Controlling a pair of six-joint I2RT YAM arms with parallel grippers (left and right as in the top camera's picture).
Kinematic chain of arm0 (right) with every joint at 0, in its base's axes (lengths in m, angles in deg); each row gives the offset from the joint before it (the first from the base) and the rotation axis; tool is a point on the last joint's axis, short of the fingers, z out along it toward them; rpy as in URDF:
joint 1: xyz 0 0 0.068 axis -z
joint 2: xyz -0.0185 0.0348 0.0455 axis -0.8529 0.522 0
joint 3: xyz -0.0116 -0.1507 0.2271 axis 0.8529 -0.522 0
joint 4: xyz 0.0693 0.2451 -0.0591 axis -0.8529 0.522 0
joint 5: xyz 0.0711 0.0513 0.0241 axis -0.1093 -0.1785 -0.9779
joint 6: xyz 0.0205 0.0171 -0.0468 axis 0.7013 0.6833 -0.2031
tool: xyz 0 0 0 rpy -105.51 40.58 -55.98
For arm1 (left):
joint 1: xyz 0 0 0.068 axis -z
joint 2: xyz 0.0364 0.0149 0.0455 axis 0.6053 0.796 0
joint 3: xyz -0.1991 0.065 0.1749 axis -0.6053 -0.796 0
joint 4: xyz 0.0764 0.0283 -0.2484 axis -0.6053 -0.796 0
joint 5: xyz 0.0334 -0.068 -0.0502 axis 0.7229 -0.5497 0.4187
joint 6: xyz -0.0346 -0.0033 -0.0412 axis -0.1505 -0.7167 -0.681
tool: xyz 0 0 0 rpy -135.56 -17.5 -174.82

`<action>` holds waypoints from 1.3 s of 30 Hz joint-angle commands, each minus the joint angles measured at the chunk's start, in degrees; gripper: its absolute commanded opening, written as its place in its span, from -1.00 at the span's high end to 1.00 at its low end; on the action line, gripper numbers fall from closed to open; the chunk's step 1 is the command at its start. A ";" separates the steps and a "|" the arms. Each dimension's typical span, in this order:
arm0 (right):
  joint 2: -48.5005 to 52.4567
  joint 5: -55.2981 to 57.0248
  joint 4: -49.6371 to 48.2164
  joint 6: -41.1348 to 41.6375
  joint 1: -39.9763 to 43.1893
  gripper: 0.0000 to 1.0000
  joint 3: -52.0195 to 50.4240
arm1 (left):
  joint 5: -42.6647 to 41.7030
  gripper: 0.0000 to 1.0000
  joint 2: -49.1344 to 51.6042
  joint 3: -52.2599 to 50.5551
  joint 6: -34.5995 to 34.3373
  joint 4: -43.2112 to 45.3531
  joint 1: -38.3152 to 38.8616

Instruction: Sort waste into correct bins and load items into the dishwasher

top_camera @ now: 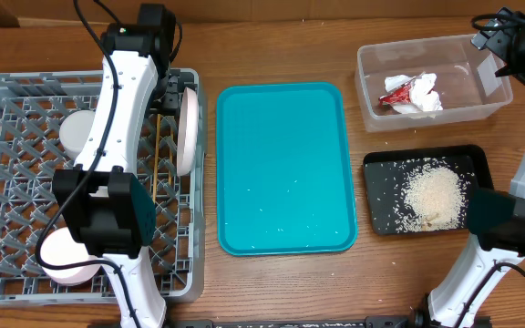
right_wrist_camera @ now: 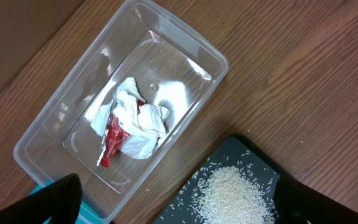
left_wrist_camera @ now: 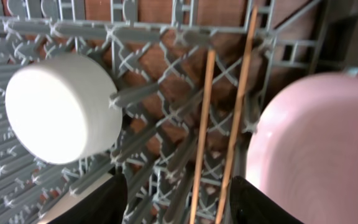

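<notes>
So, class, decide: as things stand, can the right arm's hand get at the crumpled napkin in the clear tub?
Probably yes. The right hand hangs open over the clear tub, which has no lid. The napkin lies exposed in it, with only the red wrapper against it.

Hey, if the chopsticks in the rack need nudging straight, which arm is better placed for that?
Left. The left claw hangs open right over the chopsticks in the grey rack. The right claw is open too, but far off above the clear tub, beyond the teal tray.
</notes>
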 commanded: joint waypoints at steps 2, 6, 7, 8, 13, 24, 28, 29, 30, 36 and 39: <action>-1.38 0.61 -0.13 -0.24 0.11 -1.00 0.79 | 0.70 -0.12 -0.24 0.81 -2.54 -3.61 -0.33; -1.38 0.61 -0.13 -0.24 0.11 -1.00 0.79 | -4.59 -0.24 -1.55 4.31 -4.04 -9.66 -0.33; -1.38 0.61 -0.13 -0.24 0.11 -1.00 0.76 | -7.30 -0.26 -2.27 5.40 -3.82 -11.19 -0.33; -1.38 0.61 -0.13 -0.24 0.11 -1.00 0.79 | -9.92 -0.30 -3.13 6.21 -3.19 -12.11 -0.33; -1.38 0.61 -0.13 -0.24 0.11 -1.00 0.79 | -18.53 -0.57 -12.44 7.13 -1.51 -12.87 -0.22; -1.38 0.61 -0.13 -0.24 0.11 -1.00 0.79 | -22.34 -0.88 -36.39 -2.75 -2.25 -16.92 -0.07; -1.38 0.61 -0.13 -0.24 0.11 -1.00 0.79 | -23.91 -0.88 -47.12 -13.75 -3.56 -16.35 0.85; -1.38 0.61 -0.13 -0.24 0.11 -1.00 0.79 | -24.26 -0.88 -49.55 -16.39 -4.35 -15.80 1.09; -1.38 0.61 -0.13 -0.24 0.11 -1.00 0.79 | -24.55 -0.89 -52.02 -19.02 -5.66 -15.28 1.33; -1.38 0.61 -0.13 -0.24 0.11 -1.00 0.79 | -25.11 -1.00 -63.89 -31.65 -14.08 -14.38 1.40; -1.38 0.61 -0.13 -0.22 0.11 -1.00 0.79 | -25.00 -1.00 -66.27 -33.86 -15.19 -14.49 1.40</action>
